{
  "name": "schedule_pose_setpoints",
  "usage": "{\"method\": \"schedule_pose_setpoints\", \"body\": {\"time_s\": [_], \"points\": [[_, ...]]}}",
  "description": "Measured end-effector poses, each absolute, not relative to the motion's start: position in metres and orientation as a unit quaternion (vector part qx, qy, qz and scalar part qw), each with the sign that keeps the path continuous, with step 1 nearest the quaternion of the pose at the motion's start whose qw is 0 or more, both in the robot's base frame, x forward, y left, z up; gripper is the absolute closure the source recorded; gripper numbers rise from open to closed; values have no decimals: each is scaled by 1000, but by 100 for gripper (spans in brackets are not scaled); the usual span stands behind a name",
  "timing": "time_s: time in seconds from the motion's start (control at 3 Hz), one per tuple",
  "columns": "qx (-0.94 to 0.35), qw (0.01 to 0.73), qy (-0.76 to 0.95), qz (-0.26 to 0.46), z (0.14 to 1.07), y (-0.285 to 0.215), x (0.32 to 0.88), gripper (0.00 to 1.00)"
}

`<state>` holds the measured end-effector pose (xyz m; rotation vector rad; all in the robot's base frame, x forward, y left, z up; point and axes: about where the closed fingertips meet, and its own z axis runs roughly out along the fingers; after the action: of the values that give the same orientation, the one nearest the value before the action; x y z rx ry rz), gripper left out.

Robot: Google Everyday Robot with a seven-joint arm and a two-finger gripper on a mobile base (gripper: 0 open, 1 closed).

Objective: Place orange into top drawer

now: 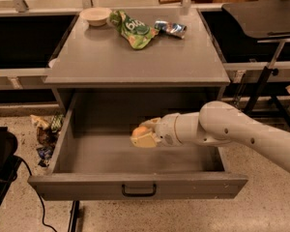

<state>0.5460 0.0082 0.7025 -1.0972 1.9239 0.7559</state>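
The top drawer (87, 188) is pulled wide open: a deep grey box with a flat front panel and a small black handle (138, 191). My gripper (145, 135) reaches in from the right on a cream arm and sits inside the drawer cavity, a little above its floor near the middle. It is shut on the orange (139, 129), a small round fruit that shows between the cream fingers (147, 140).
On the grey cabinet top (135, 64) lie a cream bowl (95, 15), a green snack bag (133, 29) and a blue-silver can (170, 28). Wrappers (46, 134) lie on the floor at the left, beside a black device with a cable (2, 163). A black stand (261, 18) is at the right.
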Motion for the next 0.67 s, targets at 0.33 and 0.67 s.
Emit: {"method": "schedule_pose_setpoints", "body": {"time_s": [0.33, 0.67], "points": [[-430, 362, 772, 297, 677, -5, 562, 81], [-433, 331, 784, 297, 656, -12, 579, 57]]}}
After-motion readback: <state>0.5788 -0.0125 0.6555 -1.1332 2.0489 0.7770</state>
